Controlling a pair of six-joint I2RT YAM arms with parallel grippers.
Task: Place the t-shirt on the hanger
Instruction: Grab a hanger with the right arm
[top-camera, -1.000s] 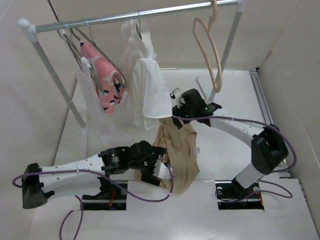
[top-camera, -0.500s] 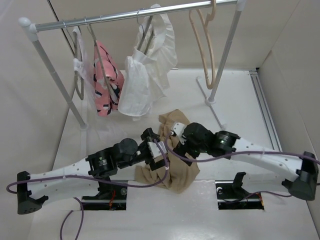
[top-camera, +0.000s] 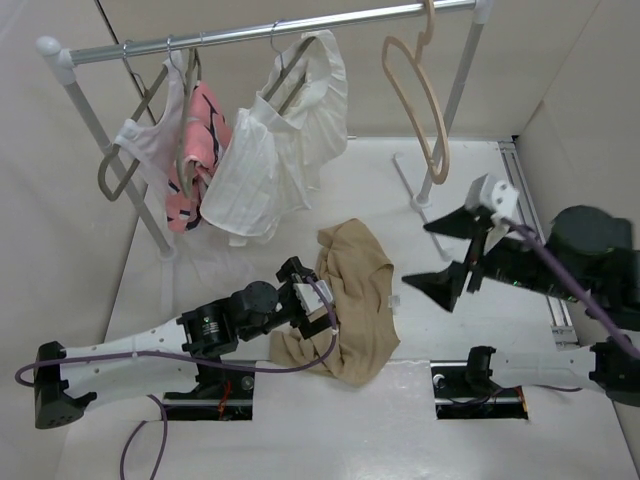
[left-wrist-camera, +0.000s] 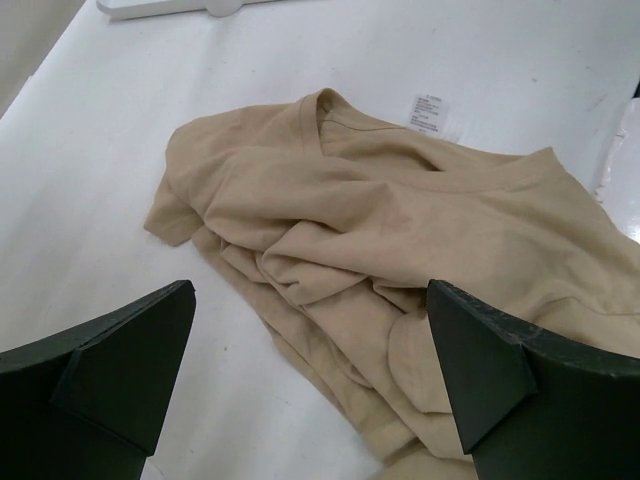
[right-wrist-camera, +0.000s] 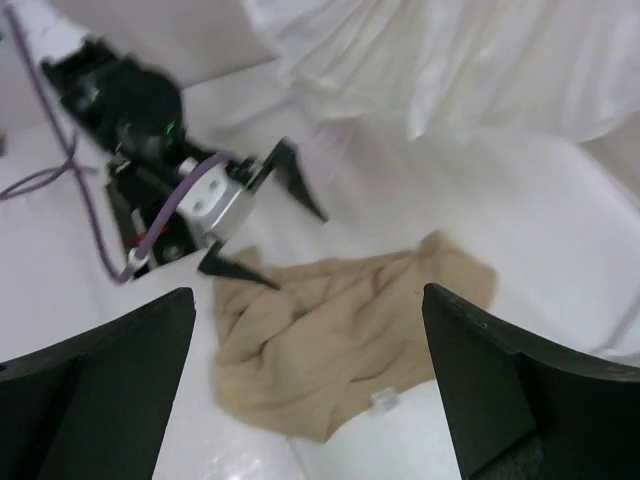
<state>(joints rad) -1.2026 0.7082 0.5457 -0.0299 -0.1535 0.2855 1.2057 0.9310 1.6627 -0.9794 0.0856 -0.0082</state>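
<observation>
Right fingers (top-camera: 437, 286) now above white table (top-camera: 430, 330)

Top view: bright, even, diffuse light, only faint soft shadows on the white table (top-camera: 330, 430). Left wrist: sharp on the t-shirt (left-wrist-camera: 400, 240), table washed out near 1 o'clock. The left gripper's (left-wrist-camera: 308, 290) fingers (left-wrist-camera: 110, 370) are dark and slightly soft at 7 and 5. Right wrist: scene beyond the fingers blurred, white garment (right-wrist-camera: 450, 60) at 12 o'clock overexposed.
</observation>
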